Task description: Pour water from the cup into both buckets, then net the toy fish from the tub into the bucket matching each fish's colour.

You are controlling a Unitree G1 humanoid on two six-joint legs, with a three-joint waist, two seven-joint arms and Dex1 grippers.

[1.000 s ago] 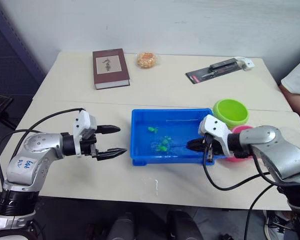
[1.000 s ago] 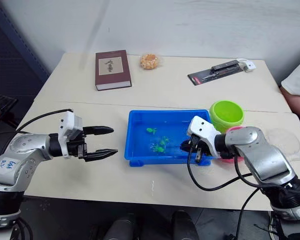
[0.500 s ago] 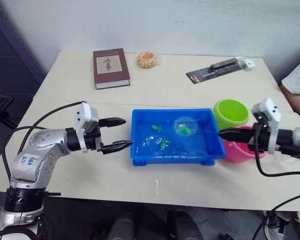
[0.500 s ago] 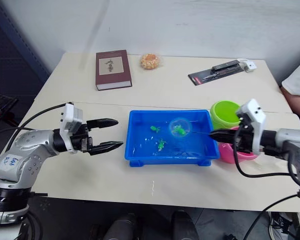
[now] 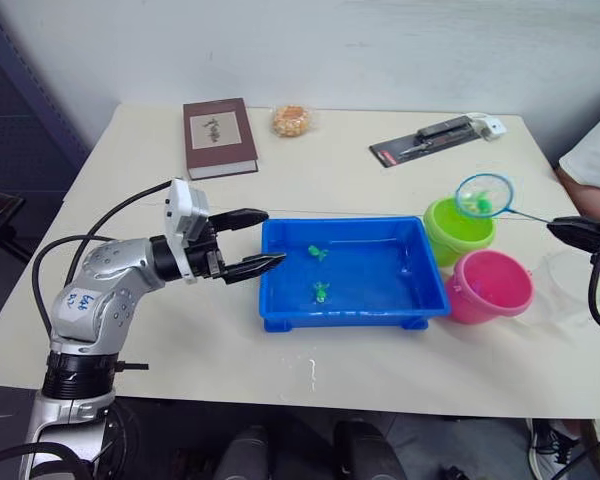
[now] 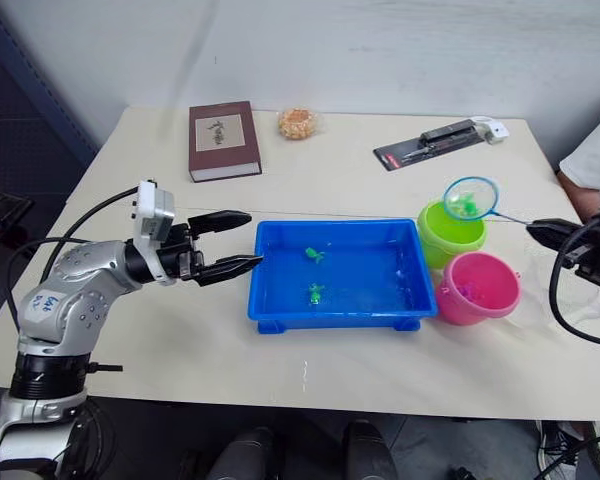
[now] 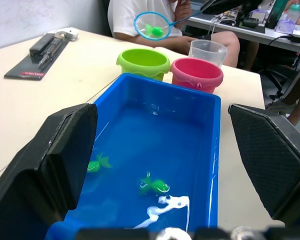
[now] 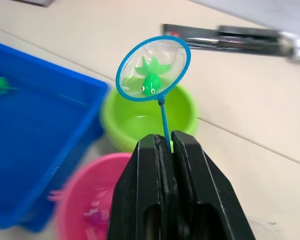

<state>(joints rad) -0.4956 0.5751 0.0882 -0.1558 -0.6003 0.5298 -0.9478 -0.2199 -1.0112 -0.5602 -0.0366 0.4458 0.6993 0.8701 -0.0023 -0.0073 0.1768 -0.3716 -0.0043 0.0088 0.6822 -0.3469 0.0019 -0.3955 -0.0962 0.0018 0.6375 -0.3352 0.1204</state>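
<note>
Here, right gripper [image 8: 165, 145] clamping net [image 8: 152, 67] above green bucket [image 5: 458, 226], left gripper [image 5: 250, 242] wide

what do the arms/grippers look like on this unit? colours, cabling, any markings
Silver-grey metallic arm shells with black joints. Each wrist carries a white box-shaped module, and black cables loop outside along both arms. The left gripper and right gripper each have two black tapered fingers, with textured pads in the left wrist view. A white handwritten label sits on the left arm.
</note>
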